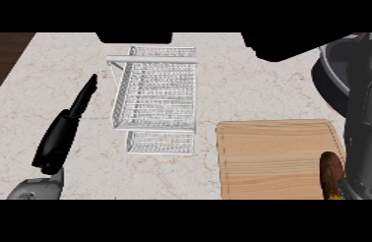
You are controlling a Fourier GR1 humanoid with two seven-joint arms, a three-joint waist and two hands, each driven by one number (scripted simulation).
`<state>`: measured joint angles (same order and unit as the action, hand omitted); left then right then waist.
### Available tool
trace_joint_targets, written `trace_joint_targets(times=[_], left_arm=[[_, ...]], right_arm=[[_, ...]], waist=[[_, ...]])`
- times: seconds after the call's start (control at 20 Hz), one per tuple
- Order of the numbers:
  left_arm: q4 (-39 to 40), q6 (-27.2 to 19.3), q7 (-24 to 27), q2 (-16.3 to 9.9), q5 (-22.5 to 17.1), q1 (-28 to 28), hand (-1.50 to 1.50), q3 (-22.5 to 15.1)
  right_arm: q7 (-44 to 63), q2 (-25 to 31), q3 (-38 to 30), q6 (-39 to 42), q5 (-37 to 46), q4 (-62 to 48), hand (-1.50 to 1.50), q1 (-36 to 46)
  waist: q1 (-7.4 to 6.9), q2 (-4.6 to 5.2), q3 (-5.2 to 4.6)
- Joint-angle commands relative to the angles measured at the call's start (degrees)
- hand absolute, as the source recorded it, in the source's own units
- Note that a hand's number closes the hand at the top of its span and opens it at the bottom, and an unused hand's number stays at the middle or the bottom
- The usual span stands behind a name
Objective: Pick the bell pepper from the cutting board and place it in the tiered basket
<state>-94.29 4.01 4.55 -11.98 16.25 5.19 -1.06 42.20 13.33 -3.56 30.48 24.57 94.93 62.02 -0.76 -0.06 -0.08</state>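
The left hand (pixel 62 133) is seen near the counter's (pixel 247 96) near left corner, fingers straight and stretched toward the far edge, with nothing held. A wooden cutting board (pixel 276 157) is laid at the near right. At the board's near right corner a dark brownish bell pepper (pixel 332 173) is seen, partly hidden by a dark grey arm. Whether the right hand is closed around it cannot be told. Farther off, a white wire tiered basket (pixel 156 101) is stood mid-counter.

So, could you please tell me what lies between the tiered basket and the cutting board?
Nothing: the head view shows only a bare strip of marble counter between the white wire tiered basket and the wooden cutting board.
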Motion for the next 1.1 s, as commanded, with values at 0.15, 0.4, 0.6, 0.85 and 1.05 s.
trace_joint_targets(times=[0.15, 0.4, 0.6, 0.85, 1.05], left_arm=[[-0.82, 0.36, -0.95, 0.51, 0.67, 0.1, 0.0, -0.51], [-0.47, -0.08, -0.94, 1.43, 1.0, 1.11, 0.0, -0.55], [-0.7, -0.39, -0.26, 1.77, 2.23, 0.07, 0.0, -1.54], [-1.62, 2.04, -0.45, 0.78, 0.02, -0.08, 0.0, -0.66], [-0.16, 1.74, -2.68, 1.29, 1.54, 3.04, 0.0, -1.41]], right_arm=[[6.76, -8.85, 2.57, -4.17, 0.64, -12.32, 1.5, 11.33], [0.06, -13.12, 8.88, -12.64, 6.34, -21.42, 1.5, 9.21], [0.29, -13.25, 12.99, -22.41, 2.65, -32.49, 1.5, 15.04], [-5.58, -13.31, 14.14, -33.92, -5.16, -41.83, -1.5, 14.97], [-13.73, -13.32, 19.14, -38.93, -13.71, -45.5, -1.5, 13.76]], waist=[[-0.18, 0.05, 0.02], [-0.16, 0.25, 0.03], [-1.31, 0.37, -0.02], [-2.79, 0.74, -0.03], [-2.66, 0.74, 0.01]])
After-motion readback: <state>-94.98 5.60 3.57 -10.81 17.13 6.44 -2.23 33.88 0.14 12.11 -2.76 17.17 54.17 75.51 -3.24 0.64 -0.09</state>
